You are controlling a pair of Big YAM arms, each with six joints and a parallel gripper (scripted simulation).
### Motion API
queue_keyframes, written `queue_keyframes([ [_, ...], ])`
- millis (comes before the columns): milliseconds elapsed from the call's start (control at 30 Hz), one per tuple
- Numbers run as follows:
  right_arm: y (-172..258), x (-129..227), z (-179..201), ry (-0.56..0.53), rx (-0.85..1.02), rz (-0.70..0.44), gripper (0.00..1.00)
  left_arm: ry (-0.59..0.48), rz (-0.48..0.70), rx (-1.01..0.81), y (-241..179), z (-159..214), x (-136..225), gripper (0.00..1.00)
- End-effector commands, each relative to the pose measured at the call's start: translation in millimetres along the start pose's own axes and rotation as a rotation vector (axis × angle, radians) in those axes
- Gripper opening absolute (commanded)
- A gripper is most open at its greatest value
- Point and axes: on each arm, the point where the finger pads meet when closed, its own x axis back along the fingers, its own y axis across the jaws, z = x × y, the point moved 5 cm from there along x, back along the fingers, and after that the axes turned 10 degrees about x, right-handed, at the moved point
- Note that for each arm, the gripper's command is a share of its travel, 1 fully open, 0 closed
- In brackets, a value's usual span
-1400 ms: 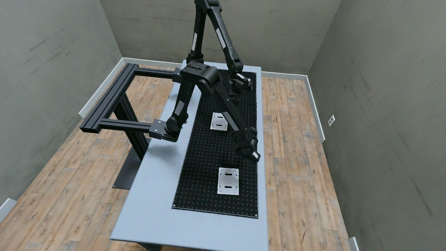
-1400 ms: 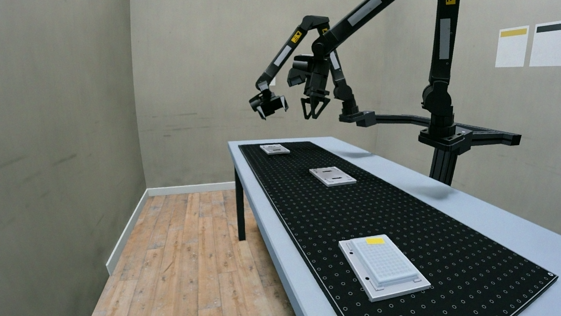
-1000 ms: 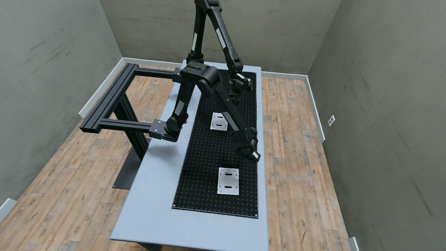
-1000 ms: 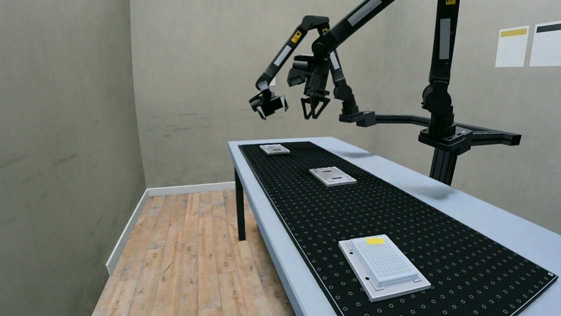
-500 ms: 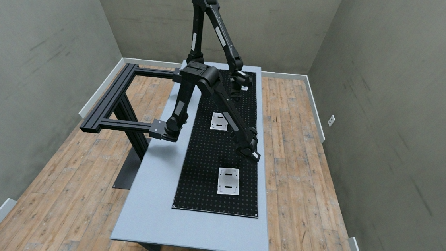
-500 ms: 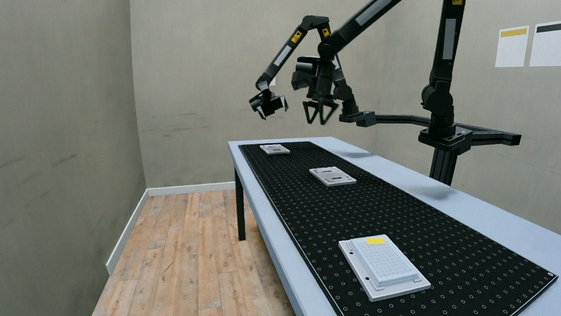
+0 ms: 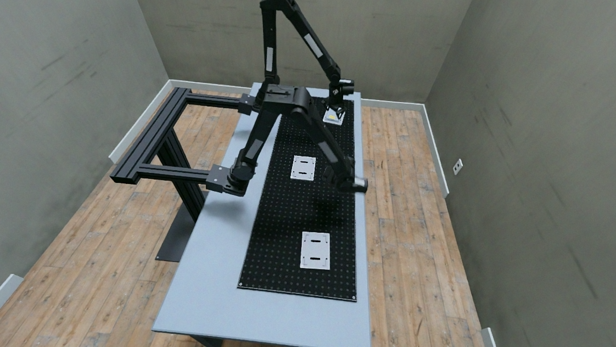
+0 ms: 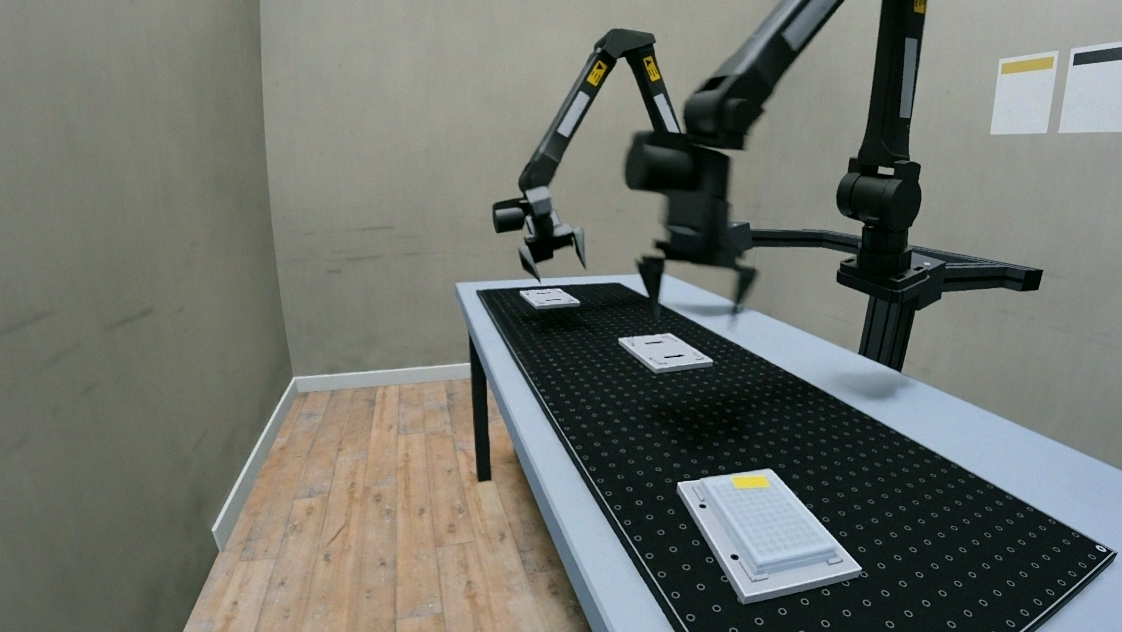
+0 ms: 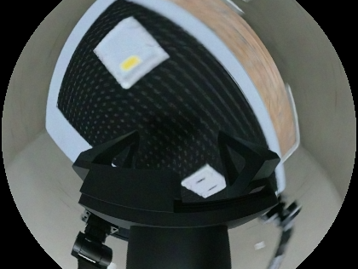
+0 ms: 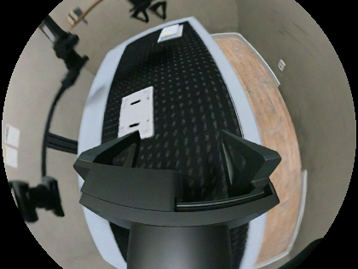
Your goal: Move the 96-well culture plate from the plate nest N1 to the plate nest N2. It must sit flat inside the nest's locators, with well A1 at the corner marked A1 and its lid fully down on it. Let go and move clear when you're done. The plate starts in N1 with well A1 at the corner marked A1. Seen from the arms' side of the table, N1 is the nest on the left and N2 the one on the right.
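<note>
Left gripper (image 7: pixel 331 111) (image 8: pixel 696 315) (image 9: pixel 179 133) (image 10: pixel 153 19) wide open, holding nothing; right gripper (image 7: pixel 339 168) (image 8: pixel 562 273) (image 9: pixel 281 211) (image 10: pixel 181 133) likewise. Culture plate (image 7: pixel 331 115) (image 8: pixel 773 522) (image 9: pixel 132 51) (image 10: pixel 170 32) in N1 (image 8: pixel 710 529), lid looks seated, A1 mark unreadable. Transfer not done. Left: grasp, carry, seat in N2, probably the far-right nest (image 7: pixel 314 250) (image 8: pixel 549 298), release, clear.

left claw (image 7: pixel 333 110) (image 8: pixel 696 314) (image 9: pixel 178 133) (image 10: pixel 154 20) nearer plate (image 7: pixel 331 115) (image 8: pixel 773 518) (image 9: pixel 132 48) (image 10: pixel 171 31), right claw (image 7: pixel 339 167) (image 8: pixel 561 274) (image 9: pixel 285 209) (image 10: pixel 180 132) lower
</note>
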Motion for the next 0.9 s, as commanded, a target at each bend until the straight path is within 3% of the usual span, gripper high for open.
queue_keyframes([
  [0, -12, -63, -32, 0.045, -0.023, 0.067, 1.00, -0.001, -0.002, 0.159, 7, -50, -20, 1.00],
  [200, -2, -156, -105, 0.065, 0.120, 0.213, 1.00, 0.049, -0.029, 0.387, 44, -107, -46, 1.00],
  [267, -2, -156, -105, 0.065, 0.120, 0.213, 1.00, 0.049, -0.029, 0.387, 44, -107, -46, 1.00],
  [467, 52, -232, -202, -0.103, 0.153, 0.407, 1.00, 0.083, -0.043, 0.543, 71, -149, -65, 1.00],
  [667, 130, -266, -282, -0.364, 0.118, 0.520, 1.00, 0.105, -0.050, 0.619, 87, -169, -77, 1.00],
  [767, 151, -273, -303, -0.431, 0.135, 0.528, 1.00, 0.105, -0.042, 0.599, 82, -169, -76, 1.00],
  [867, 149, -272, -301, -0.433, 0.140, 0.533, 1.00, 0.101, -0.038, 0.599, 82, -170, -74, 1.00],
])
